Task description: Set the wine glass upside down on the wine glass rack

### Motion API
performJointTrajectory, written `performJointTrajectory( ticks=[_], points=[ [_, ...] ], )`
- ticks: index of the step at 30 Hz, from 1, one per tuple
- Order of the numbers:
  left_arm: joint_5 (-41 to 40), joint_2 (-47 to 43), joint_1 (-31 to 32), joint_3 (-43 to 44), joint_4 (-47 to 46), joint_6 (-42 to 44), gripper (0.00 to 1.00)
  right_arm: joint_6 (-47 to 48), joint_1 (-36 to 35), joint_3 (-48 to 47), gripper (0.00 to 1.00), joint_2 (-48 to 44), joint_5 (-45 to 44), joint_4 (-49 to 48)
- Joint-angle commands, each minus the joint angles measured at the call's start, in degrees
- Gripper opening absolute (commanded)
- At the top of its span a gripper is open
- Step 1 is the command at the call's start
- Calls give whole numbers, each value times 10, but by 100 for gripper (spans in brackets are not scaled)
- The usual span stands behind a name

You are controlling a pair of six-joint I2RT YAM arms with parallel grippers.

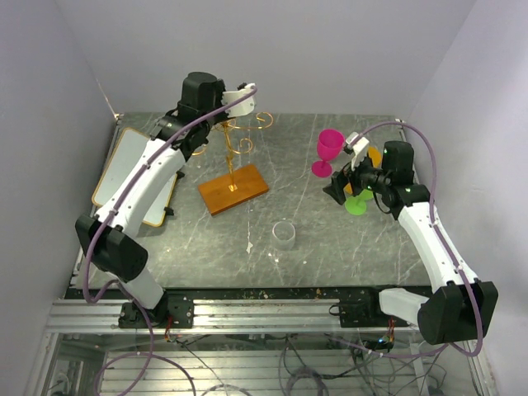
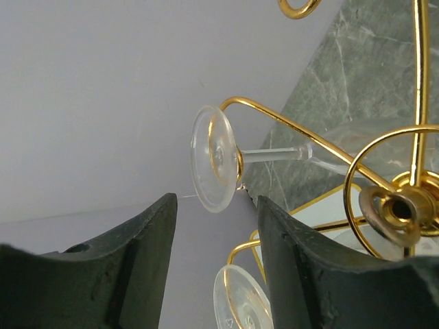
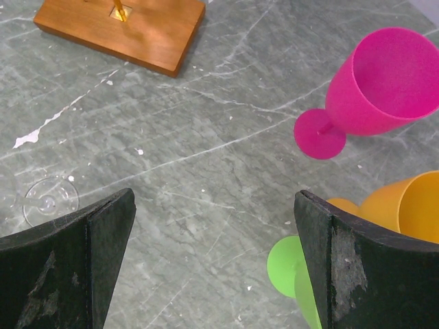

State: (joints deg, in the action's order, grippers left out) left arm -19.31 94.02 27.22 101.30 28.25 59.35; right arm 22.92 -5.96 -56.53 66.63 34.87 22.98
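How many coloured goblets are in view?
3: the pink goblet stands mid-right; the orange goblet and green goblet sit together by the right hand. Others could be hidden.

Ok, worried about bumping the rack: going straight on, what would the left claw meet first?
Probably the round foot of the clear wine glass, hooked in the gold wire rack; depth is unclear.

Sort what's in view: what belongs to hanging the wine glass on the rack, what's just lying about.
Job: wine glass rack; clear wine glass hanging on it.
Lying about: pink goblet; green goblet; orange goblet; white board.
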Motion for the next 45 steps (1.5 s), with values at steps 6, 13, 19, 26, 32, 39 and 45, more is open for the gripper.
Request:
performJointTrajectory(
  ticks=[6, 13, 19, 26, 32, 39, 45],
  points=[
    [49, -54, 5, 23, 25, -62, 69, -5, 13, 4, 100, -12, 14, -9],
    [87, -100, 3, 30, 34, -130, 86, -11, 20, -3, 100, -11, -8, -12],
    [115, -162, -2, -12, 52, -170, 99, 1, 19, -36, 100, -18, -39, 9],
    [193, -238, -37, -51, 80, -251, 99, 26, 19, -78, 99, -23, -157, 67],
    [272, -308, -79, -92, 78, -331, 99, 0, 20, -87, 98, -38, -214, 95],
    [282, -376, -128, -155, 76, -375, 98, 91, -1, -142, 93, -19, 40, 243],
    [289, -424, -178, -205, 53, -395, 99, 83, -157, -128, 91, -22, 40, 245]
  ],
)
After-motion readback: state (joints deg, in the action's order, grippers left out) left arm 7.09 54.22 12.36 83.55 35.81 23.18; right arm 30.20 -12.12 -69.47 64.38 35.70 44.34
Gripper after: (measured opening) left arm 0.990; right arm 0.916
